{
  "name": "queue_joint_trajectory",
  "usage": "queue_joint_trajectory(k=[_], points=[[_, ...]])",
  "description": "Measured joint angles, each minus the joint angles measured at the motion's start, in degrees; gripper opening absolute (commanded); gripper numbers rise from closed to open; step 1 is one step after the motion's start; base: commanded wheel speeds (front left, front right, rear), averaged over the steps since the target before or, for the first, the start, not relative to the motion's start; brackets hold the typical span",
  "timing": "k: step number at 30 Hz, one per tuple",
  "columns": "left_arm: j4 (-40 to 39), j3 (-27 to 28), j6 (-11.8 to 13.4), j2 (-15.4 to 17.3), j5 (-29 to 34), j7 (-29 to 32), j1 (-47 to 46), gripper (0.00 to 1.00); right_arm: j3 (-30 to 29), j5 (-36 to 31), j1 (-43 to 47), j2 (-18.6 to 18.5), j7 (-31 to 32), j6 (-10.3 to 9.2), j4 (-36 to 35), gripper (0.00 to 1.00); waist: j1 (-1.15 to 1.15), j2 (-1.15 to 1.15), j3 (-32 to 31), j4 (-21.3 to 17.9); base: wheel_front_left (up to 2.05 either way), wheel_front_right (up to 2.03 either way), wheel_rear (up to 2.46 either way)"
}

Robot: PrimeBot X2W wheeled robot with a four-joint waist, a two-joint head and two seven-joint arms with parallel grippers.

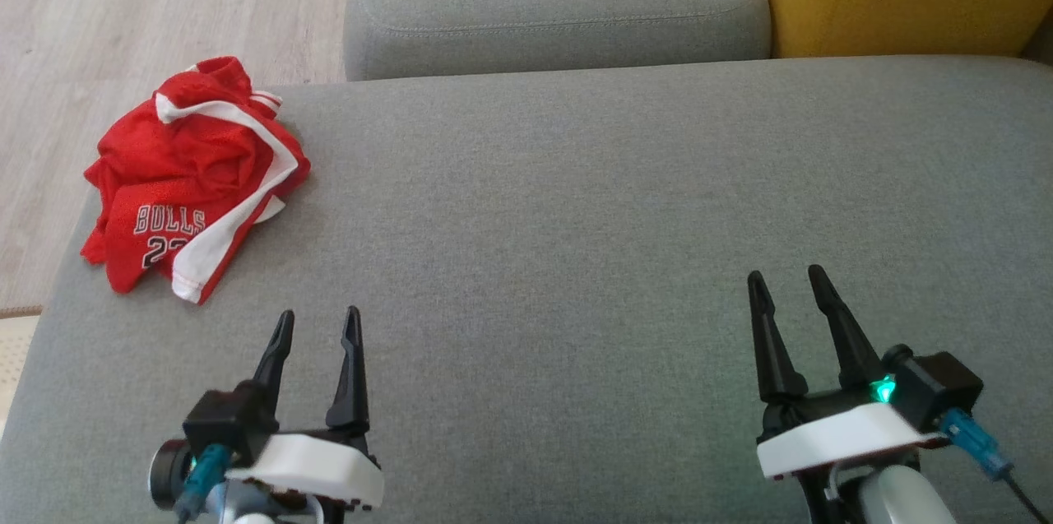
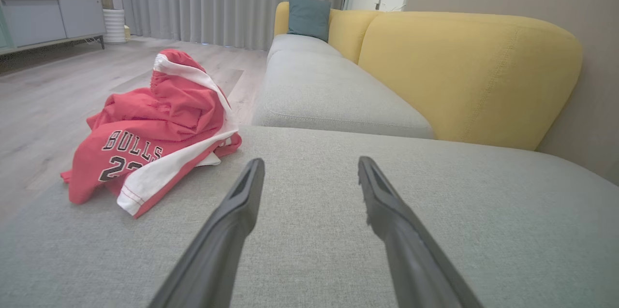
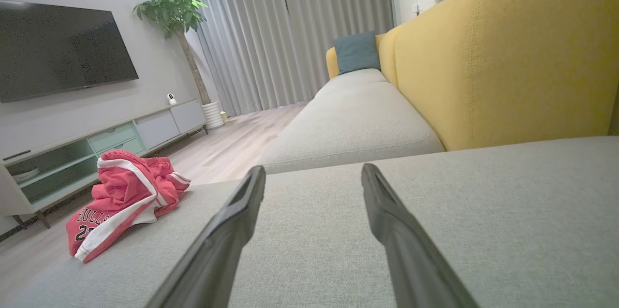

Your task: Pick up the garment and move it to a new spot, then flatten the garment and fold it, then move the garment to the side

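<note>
Left claw [image 1: 319, 313] spread, right claw [image 1: 783, 271] spread; crumpled red, white-trimmed garment [image 1: 193, 170], grey woven cushion [image 1: 576, 220]

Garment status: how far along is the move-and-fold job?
Nothing looks done: the red garment lies crumpled at the left corner of the grey cushion. Nothing in hand: left gripper and right gripper are open and empty, apart from it. Pickup, flattening, folding and moving aside remain.

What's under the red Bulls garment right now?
The red Bulls garment rests crumpled on the grey sofa cushion, at its far left corner. Whatever lies beneath its folds is covered.
</note>
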Motion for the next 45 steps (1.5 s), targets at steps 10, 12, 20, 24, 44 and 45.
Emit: queue_joint_trajectory(k=[10,12,20,24,44,45], points=[[-0.52,-1.23,0.85,0.11,5.97,-1.64,1.17,1.0,0.21,-6.53,-0.02,-0.02,-1.68,0.0,-0.13,1.0,0.0,0.0,-0.12,0.06,0.0,0.0,0.0],[-0.58,-1.37,0.86,0.11,6.95,-1.87,1.24,1.0,0.21,-7.59,-0.03,-0.03,-2.14,0.0,-0.11,1.0,0.0,0.0,-0.15,0.07,0.0,0.0,0.0],[-0.52,-1.3,0.85,0.18,7.02,-1.87,1.24,1.0,-0.81,-7.76,-0.07,-0.03,-2.14,0.0,1.12,1.0,0.0,0.0,-0.1,0.2,0.0,0.0,0.0],[-0.43,-1.26,0.85,0.19,7.02,-1.87,1.24,1.0,-1.13,-7.76,-0.08,-0.04,-2.14,0.0,1.59,1.0,0.0,0.0,-0.05,0.24,0.0,0.0,0.0],[-0.07,-1.21,1.18,0.19,6.71,-1.87,1.23,1.0,-1.35,-7.76,-0.12,-0.04,-2.14,0.0,2.07,1.0,0.0,0.0,-0.2,0.72,0.0,0.0,0.0],[-0.07,-1.15,1.18,0.19,6.71,-1.87,1.23,1.0,-1.48,-7.76,-0.12,-0.04,-2.14,0.0,2.0,1.0,0.0,0.0,-0.19,0.98,0.0,0.0,0.0]])
